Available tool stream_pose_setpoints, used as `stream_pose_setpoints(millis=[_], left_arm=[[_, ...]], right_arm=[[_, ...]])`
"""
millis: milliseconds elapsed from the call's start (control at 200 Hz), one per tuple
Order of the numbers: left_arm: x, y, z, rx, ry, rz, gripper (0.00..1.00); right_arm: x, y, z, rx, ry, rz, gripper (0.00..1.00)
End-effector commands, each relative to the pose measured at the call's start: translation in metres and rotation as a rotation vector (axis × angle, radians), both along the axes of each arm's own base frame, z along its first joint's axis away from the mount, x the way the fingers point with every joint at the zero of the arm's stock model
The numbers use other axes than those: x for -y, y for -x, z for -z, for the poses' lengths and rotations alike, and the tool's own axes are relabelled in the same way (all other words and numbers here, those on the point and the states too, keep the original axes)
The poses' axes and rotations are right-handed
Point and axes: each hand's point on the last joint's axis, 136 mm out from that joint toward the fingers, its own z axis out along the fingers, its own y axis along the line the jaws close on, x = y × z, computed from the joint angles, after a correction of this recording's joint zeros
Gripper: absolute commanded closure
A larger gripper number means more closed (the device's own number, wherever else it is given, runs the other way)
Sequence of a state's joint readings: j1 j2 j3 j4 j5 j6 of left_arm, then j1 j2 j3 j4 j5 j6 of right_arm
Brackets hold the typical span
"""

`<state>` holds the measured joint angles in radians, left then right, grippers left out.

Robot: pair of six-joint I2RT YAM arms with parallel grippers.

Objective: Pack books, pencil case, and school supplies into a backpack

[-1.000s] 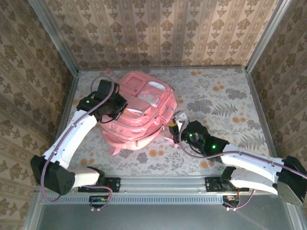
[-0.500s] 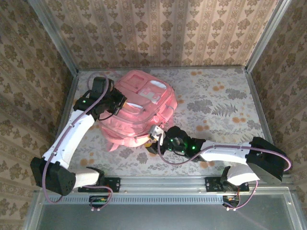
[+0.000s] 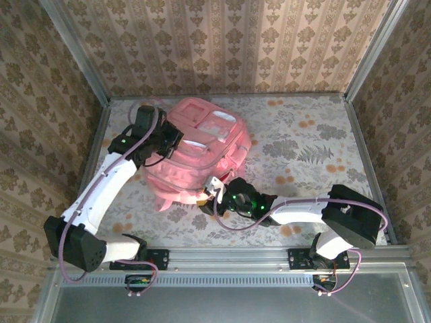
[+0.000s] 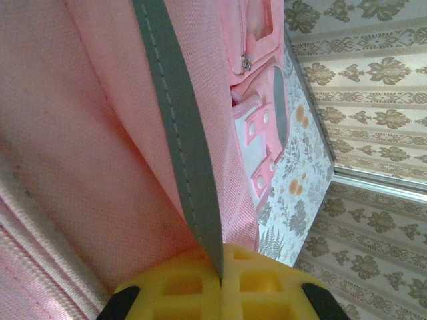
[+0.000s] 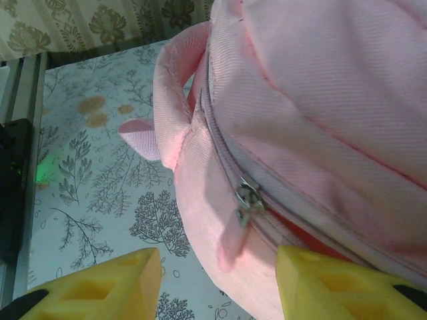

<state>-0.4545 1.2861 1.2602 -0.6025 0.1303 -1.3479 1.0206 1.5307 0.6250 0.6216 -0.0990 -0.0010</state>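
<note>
Two arm bases stand on the metal rail (image 3: pixel 222 259) at the near edge of the table (image 3: pixel 316 134).

1. Right arm. It reaches leftward from its base, low over the floral table surface. The right gripper (image 3: pixel 212 190) is at the near edge of the backpack (image 3: pixel 202 158).
2. Right gripper state. In the right wrist view, the two yellow fingers (image 5: pixel 100 290) stand apart with nothing between them. The backpack's curved lower seam lies just beyond the gap.
3. Zip. A metal zip slider (image 5: pixel 245 197) sits on that seam, and its pink pull tab (image 5: pixel 230 243) hangs down toward the gap. Contact between tab and fingers cannot be confirmed. To the left of the slider, a pink handle loop (image 5: pixel 177 87) rises from the bag, and a pink strap end (image 5: pixel 137 137) lies on the table beside it.
4. Backpack position. It lies left of centre on the table, with the lighter front pockets facing up.
5. Left arm. It reaches forward along the left side of the table. The left gripper (image 3: pixel 168 143) is at the backpack's left flank.
6. Left gripper state. In the left wrist view, its yellow pads (image 4: pixel 173 290) are pressed together, clamped on a grey strip (image 4: pixel 180 133) stitched to the backpack's pink fabric.
7. Farther out: pink buckles (image 4: pixel 257 180), then the patterned wall (image 3: pixel 222 47).
</note>
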Motion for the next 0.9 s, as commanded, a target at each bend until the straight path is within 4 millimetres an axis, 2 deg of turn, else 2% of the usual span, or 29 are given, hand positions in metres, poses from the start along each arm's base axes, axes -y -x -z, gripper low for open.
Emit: stream_pose_setpoints(millis=[0, 130, 330, 490, 615, 700, 895], left_arm=[[0.025, -0.018, -0.078, 0.231, 0.139, 0.018, 1.0], [0.03, -0.018, -0.074, 0.226, 0.142, 0.02, 1.0], [0.034, -0.014, -0.076, 0.226, 0.129, 0.011, 1.0], [0.031, -0.014, -0.081, 0.237, 0.116, 0.004, 1.0], [0.029, -0.014, -0.077, 0.226, 0.113, 0.002, 1.0], [0.027, -0.014, -0.074, 0.222, 0.109, 0.001, 1.0], [0.012, -0.015, -0.064, 0.204, 0.106, -0.023, 1.0]], right_arm=[[-0.008, -0.003, -0.016, 0.036, -0.06, 0.0, 0.5], [-0.004, -0.007, -0.013, 0.042, -0.043, 0.03, 0.5], [0.006, -0.03, -0.005, 0.06, -0.003, 0.147, 0.56], [0.011, -0.045, -0.002, 0.084, 0.017, 0.217, 0.72], [0.014, -0.052, 0.001, 0.087, 0.024, 0.246, 0.81], [0.017, -0.055, 0.001, 0.094, 0.029, 0.268, 0.91], [0.026, -0.058, -0.006, 0.115, 0.029, 0.303, 1.0]])
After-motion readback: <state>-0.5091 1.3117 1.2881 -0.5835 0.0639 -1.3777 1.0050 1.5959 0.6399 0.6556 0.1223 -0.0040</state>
